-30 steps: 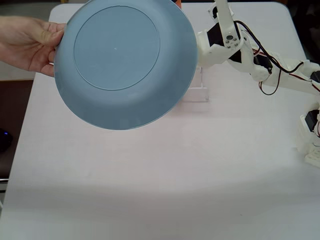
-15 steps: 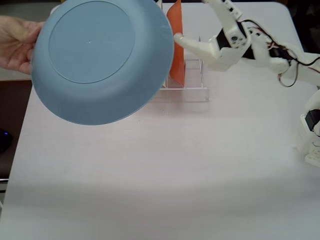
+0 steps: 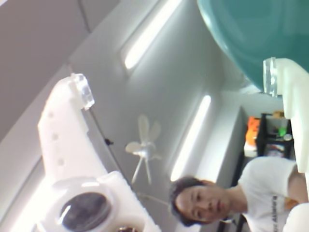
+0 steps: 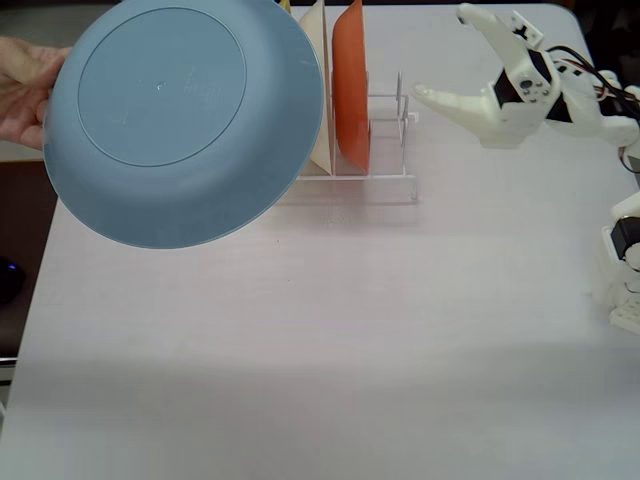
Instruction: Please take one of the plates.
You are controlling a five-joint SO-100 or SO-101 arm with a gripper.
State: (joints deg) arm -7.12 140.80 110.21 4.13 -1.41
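A round matte blue-grey plate (image 4: pixel 175 120) with a flat base ring is held up at the upper left of the fixed view by a person's hand (image 4: pixel 22 90), its underside facing the camera. In the wrist view it shows as a teal curve (image 3: pixel 256 34) at the top right. My gripper (image 4: pixel 440 52) is at the upper right, open and empty, well apart from the plate and to the right of the rack. The wrist view looks upward, with my gripper (image 3: pixel 176 82) open and its white fingers (image 3: pixel 63 125) spread wide.
A clear wire rack (image 4: pixel 390 185) at the table's back holds an upright orange plate (image 4: pixel 350 85) and a cream-white plate (image 4: pixel 315 90). The arm's base (image 4: pixel 625 260) stands at the right edge. A person (image 3: pixel 217 198) and a ceiling fan (image 3: pixel 145 145) show in the wrist view.
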